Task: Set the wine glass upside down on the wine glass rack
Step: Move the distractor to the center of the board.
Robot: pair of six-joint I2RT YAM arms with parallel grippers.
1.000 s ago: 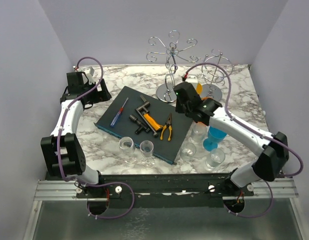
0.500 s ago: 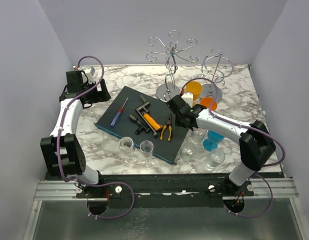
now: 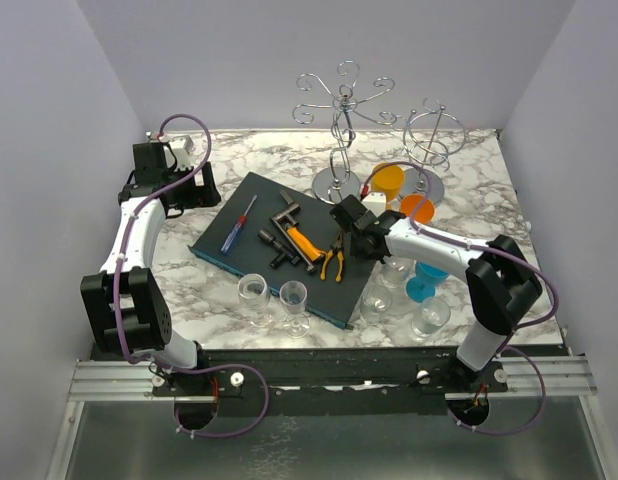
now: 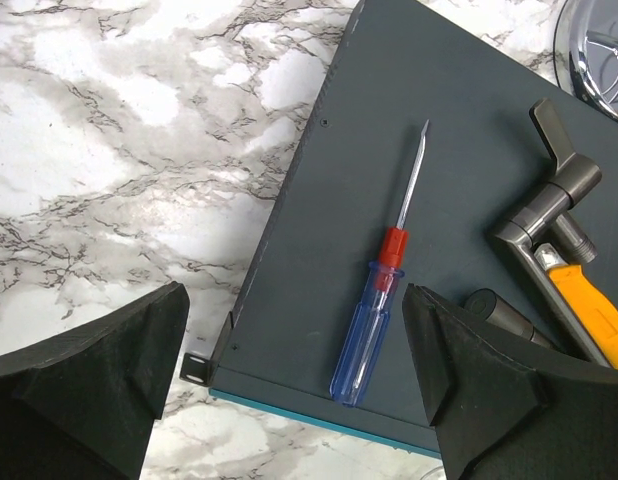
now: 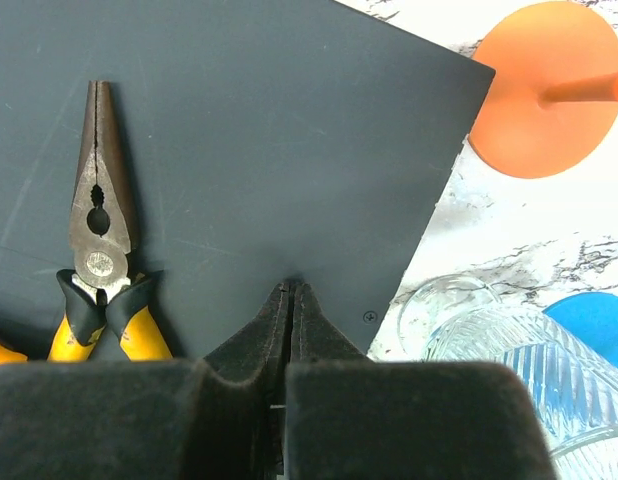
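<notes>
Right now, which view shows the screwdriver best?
Left wrist: the screwdriver lies whole and large on the dark board. The top view shows it whole but tiny; the right wrist view does not show it.

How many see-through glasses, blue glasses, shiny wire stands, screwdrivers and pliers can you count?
Clear glasses: 5
Blue glass: 1
Wire stands: 2, the wine glass rack and a smaller stand
Screwdriver: 1
Pliers: 1
Total: 10
</notes>
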